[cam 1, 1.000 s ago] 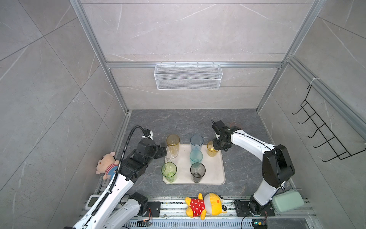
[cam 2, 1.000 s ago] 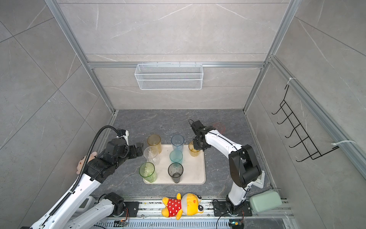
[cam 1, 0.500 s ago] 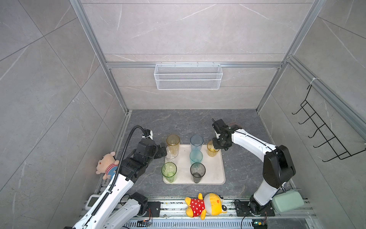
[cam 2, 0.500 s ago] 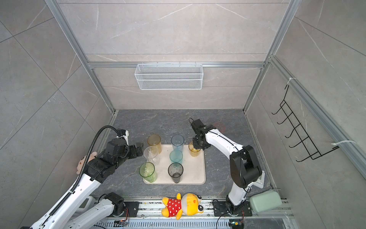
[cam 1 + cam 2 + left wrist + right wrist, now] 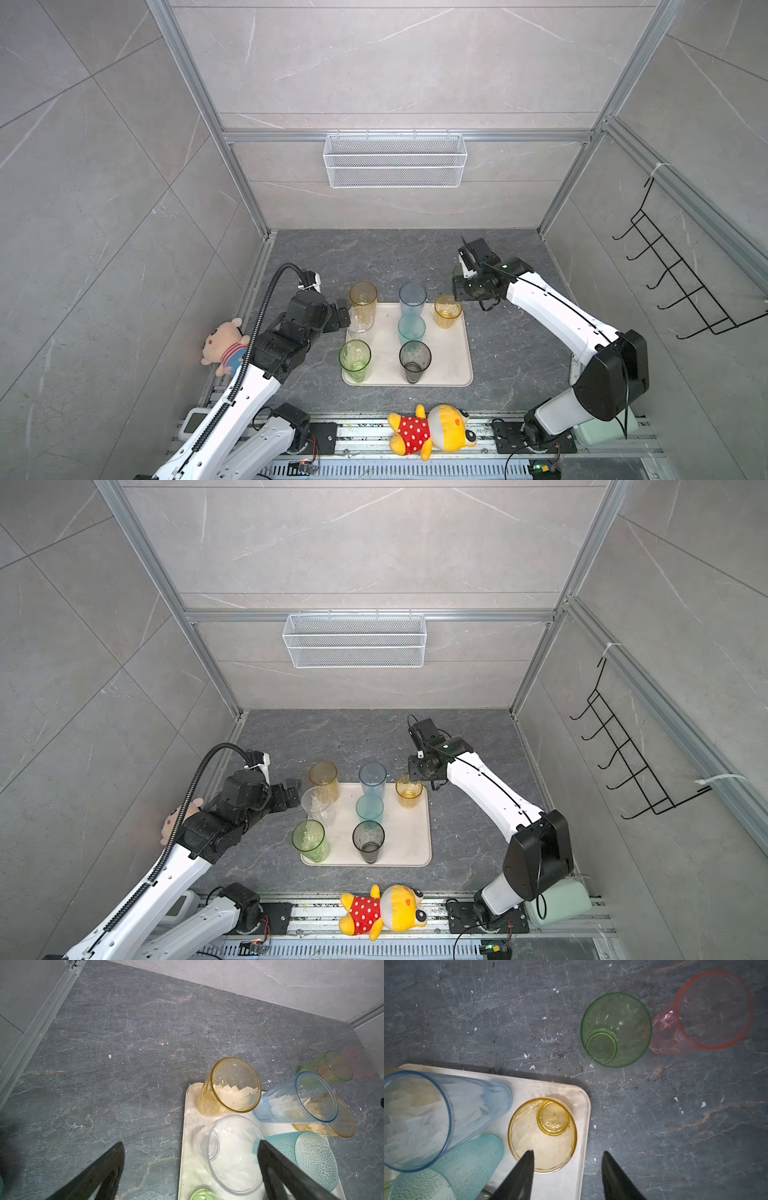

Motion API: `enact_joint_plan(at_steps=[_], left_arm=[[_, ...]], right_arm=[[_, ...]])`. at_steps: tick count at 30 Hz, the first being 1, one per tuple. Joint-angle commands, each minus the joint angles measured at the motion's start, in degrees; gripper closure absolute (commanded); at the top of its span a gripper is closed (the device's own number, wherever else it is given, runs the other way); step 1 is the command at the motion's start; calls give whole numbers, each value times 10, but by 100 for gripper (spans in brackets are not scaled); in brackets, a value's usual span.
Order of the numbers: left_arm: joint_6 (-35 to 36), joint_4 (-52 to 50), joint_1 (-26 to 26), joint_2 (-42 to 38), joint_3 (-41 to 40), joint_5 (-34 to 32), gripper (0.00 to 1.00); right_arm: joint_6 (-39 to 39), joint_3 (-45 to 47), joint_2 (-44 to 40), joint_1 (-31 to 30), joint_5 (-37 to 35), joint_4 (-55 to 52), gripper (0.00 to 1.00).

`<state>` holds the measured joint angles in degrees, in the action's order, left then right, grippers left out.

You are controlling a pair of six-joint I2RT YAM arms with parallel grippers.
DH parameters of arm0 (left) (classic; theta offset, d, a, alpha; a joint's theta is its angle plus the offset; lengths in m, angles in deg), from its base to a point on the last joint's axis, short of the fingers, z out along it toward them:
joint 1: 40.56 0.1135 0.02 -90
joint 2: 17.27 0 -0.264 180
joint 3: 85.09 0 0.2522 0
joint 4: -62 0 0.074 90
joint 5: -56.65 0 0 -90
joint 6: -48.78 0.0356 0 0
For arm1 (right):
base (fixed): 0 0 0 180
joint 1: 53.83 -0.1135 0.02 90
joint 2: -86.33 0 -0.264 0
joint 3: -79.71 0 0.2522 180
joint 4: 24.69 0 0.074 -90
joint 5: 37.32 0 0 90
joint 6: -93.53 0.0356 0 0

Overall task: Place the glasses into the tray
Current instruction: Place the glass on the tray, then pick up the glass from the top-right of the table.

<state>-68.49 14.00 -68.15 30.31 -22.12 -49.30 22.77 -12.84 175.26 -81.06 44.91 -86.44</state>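
Both empty: right gripper point(image 5: 568, 1151) part open, finger point(image 5: 521, 1174) over amber glass point(image 5: 542, 1136) on the tray point(image 5: 562, 1180); left gripper point(image 5: 190, 1142) wide open, above and left of clear glass point(image 5: 228, 1153). Sloppy retreat could tip either. Off-tray: green glass point(image 5: 615, 1029), pink glass point(image 5: 714, 1009).

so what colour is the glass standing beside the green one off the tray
Pink glass, reddish rim; right wrist view shows it best.

You have seven glasses point(image 5: 409, 332) upright on the cream tray point(image 5: 453, 365): amber point(image 5: 363, 305), clear point(image 5: 360, 324), green point(image 5: 354, 360), blue point(image 5: 412, 299), teal point(image 5: 412, 326), grey point(image 5: 414, 361), yellow point(image 5: 448, 311). A second green point(image 5: 615, 1029) and a pink point(image 5: 708, 1012) stand off it, far right, side by side.
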Motion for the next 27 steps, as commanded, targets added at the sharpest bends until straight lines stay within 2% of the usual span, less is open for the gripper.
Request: enact_joint_plan(at_steps=[1,12,27], left_arm=[[-8,11,3,-5,3,6,0],[-6,14,3,2,7,7,0],[-1,12,2,13,16,7,0]], right_arm=[[-12,-20,-20,-3,-46,-11,41],[-21,-29,-23,8,-109,31,31],[-1,-58,10,72,-80,63,23]])
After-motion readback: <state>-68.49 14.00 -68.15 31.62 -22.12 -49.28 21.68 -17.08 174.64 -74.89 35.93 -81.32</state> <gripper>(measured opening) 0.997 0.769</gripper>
